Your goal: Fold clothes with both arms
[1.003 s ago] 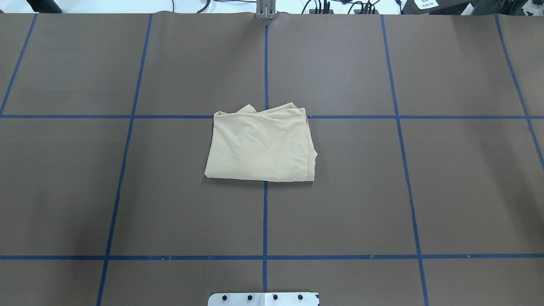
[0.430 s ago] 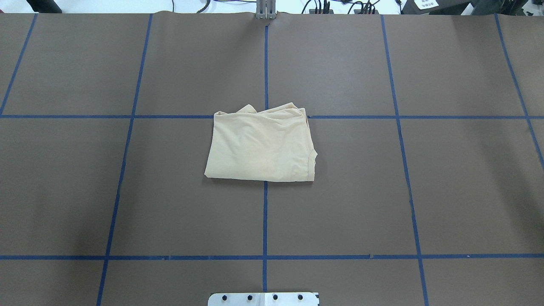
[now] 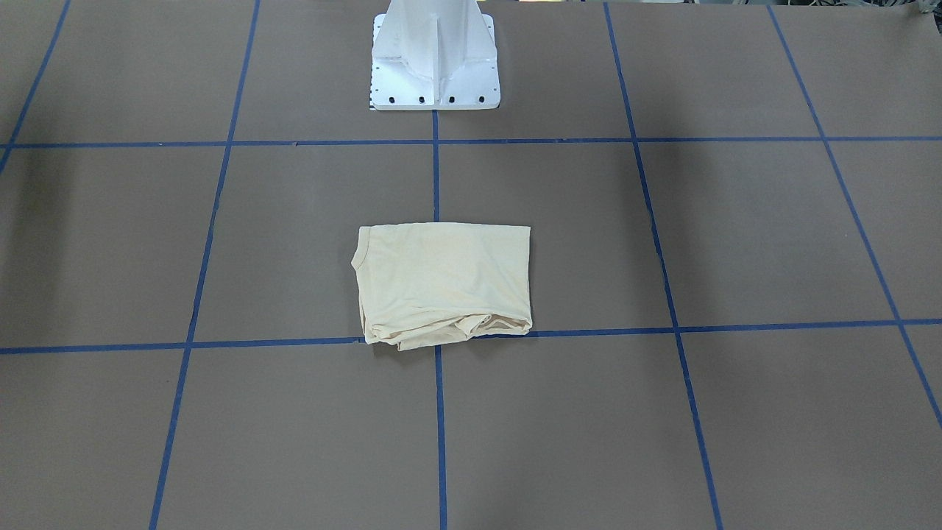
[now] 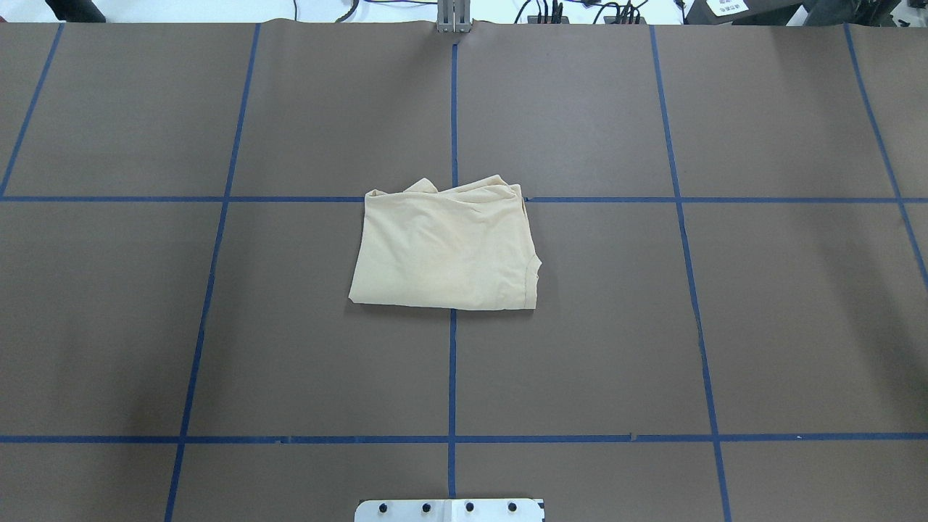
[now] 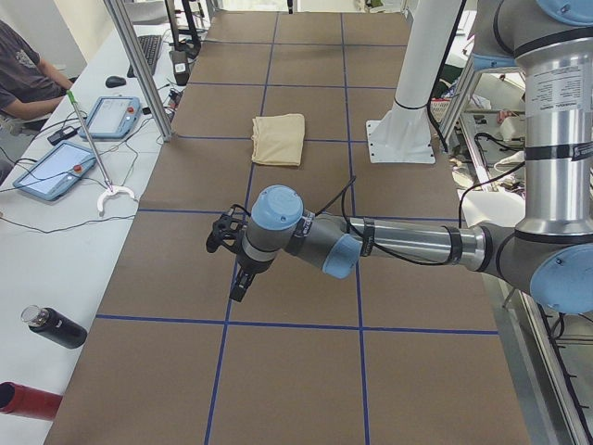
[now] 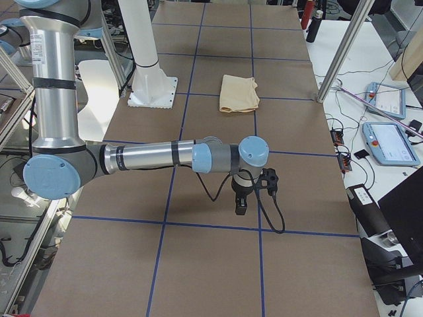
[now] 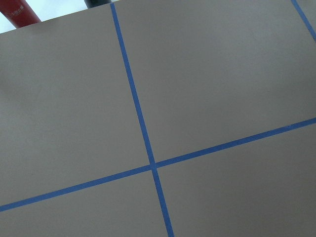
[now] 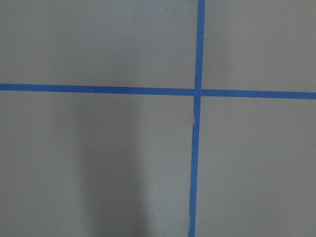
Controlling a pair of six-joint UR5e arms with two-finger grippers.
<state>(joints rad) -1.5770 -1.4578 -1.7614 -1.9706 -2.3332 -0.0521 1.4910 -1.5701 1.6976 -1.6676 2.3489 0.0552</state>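
The pale cream-yellow T-shirt (image 4: 446, 250) lies folded into a compact rectangle at the table's middle, print hidden; it also shows in the front view (image 3: 445, 283) and both side views (image 5: 279, 139) (image 6: 239, 93). My left arm's gripper (image 5: 239, 278) hangs over bare table far from the shirt, near the table's left end. My right arm's gripper (image 6: 241, 206) hangs over bare table near the right end. Both show only in the side views, so I cannot tell whether they are open or shut. The wrist views show brown table and blue tape, and the left one also a red object and a dark one beyond the table's edge.
The white pedestal base (image 3: 434, 66) stands at the robot's edge of the brown table (image 4: 217, 326), which has a blue tape grid. A seated operator (image 5: 18, 74) and a black bottle (image 5: 56, 326) are beside the left end. Two tablets are beside the table's middle.
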